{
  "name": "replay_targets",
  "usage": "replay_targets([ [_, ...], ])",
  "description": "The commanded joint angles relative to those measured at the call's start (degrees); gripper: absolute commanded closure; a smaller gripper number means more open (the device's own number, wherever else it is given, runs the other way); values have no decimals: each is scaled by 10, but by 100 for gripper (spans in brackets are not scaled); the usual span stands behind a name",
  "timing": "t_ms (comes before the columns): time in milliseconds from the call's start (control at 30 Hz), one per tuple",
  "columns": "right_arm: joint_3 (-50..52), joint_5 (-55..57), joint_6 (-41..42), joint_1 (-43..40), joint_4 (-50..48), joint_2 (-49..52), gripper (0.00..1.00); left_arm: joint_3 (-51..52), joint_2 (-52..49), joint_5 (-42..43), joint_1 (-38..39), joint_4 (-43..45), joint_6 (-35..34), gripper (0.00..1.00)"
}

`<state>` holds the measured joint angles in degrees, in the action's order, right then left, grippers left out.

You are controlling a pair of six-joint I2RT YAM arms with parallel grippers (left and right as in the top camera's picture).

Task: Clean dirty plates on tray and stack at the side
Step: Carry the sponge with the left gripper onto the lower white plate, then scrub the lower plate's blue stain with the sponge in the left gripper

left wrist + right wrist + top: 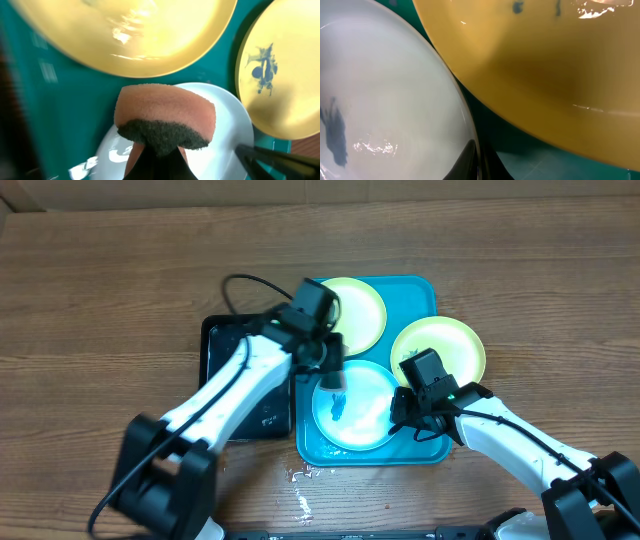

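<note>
As I look down from overhead, three plates rest on the turquoise tray, the white plate blue-smeared. Left wrist: left gripper clamps a sponge over it. Right wrist: right gripper pinches its rim.

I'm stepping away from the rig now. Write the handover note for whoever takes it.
Left gripper: shut on the sponge, over the white plate.
Right gripper: shut at that plate's rim, seemingly pinching it.
Back plate and right plate share the tray; right plate overhangs its edge.
Done: nothing stacked; white plate and right plate show blue smears.
Left: scrub, then stack beside the tray.
</note>
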<state>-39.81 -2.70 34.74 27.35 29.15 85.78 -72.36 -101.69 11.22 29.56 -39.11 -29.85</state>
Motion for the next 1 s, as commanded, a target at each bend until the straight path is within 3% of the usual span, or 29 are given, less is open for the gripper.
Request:
replay_targets([
  [0,4,11,4,-4,-1,-2,96,-1,-65,58,14,27,-56,96],
  [167,4,11,4,-4,-1,-2,96,-4,-111,37,15,52,-64,96],
  [367,4,11,4,-4,-1,-2,96,-14,-114,-127,15,-42,-64,96],
  [500,4,11,4,-4,-2,-2,96,-17,-114,-167,15,-72,-55,96],
  [800,4,11,4,-4,-4,-2,96,-17,-115,104,18,-43,1,96],
  [967,4,11,4,-4,-4,-2,96,-16,-115,127,34,-28,1,96],
])
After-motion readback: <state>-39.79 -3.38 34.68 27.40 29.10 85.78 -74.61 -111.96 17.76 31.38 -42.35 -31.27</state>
